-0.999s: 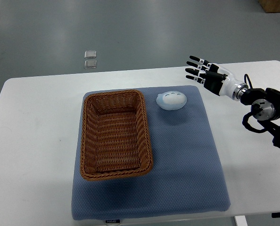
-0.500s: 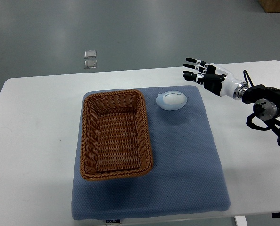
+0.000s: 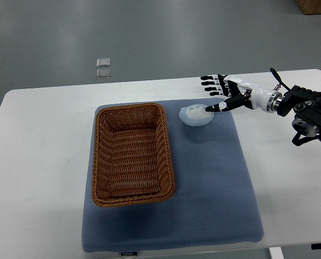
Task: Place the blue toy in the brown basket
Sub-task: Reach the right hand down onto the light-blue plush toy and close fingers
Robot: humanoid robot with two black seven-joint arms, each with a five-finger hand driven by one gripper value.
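Note:
A pale blue rounded toy lies on the blue mat just right of the brown wicker basket, which holds nothing. My right hand reaches in from the right edge, fingers spread and open, hovering over the toy's right side. Its thumb tip is at or just above the toy's right edge; the other fingers point left above the far side. The left arm does not show.
The mat lies on a white table. Two small clear square objects lie on the grey floor beyond the table's far edge. A brown box corner shows at the top right.
My right hand has moved left and down toward the toy, from beyond the mat's far right corner to just over the toy. Toy and basket have not moved.

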